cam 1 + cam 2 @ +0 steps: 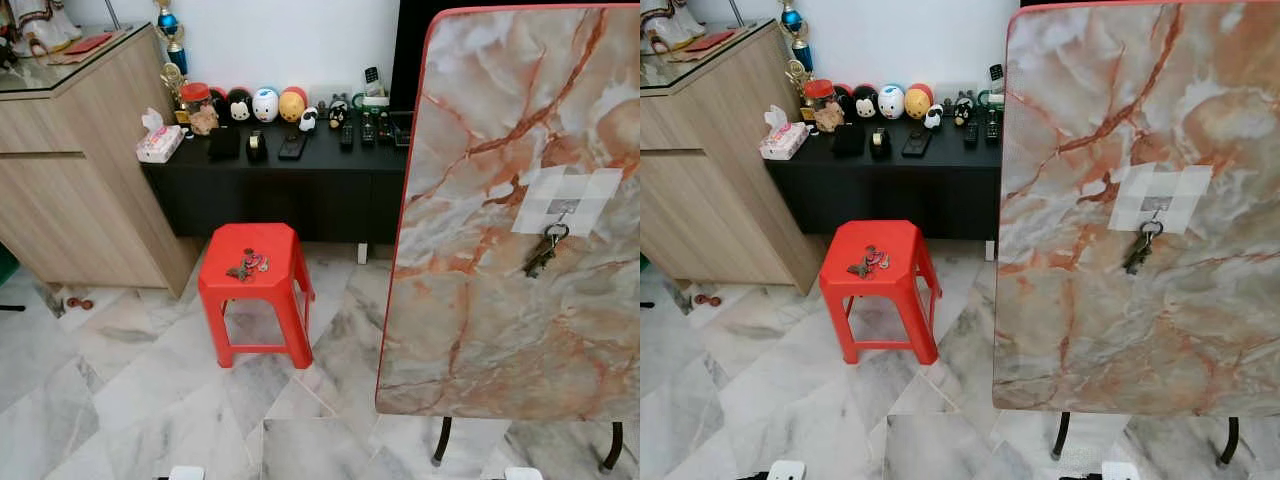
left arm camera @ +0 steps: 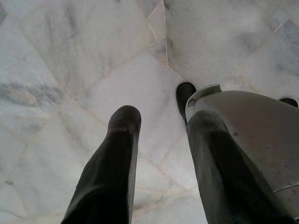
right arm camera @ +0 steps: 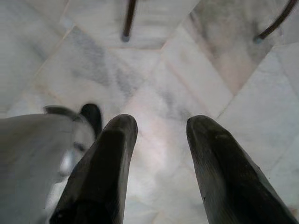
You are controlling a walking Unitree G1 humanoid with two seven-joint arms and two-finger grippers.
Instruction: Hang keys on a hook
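A bunch of keys [image 1: 247,266] lies on top of a red plastic stool [image 1: 254,285] on the marble floor. To the right stands an upended marble-patterned tabletop [image 1: 520,210] with a hook [image 1: 563,209] taped on by white strips. Another set of keys [image 1: 545,249] hangs from that hook. My left gripper [image 2: 161,119] hangs beside my leg, open, pointing at the floor tiles. My right gripper [image 3: 161,123] also hangs open over the floor, with nothing between its fingers.
A black low cabinet [image 1: 290,180] behind the stool carries figurines, remotes and a tissue box [image 1: 158,143]. A wooden cabinet [image 1: 80,160] stands at the left. The tabletop's black legs [image 1: 441,440] rest on the floor at the right.
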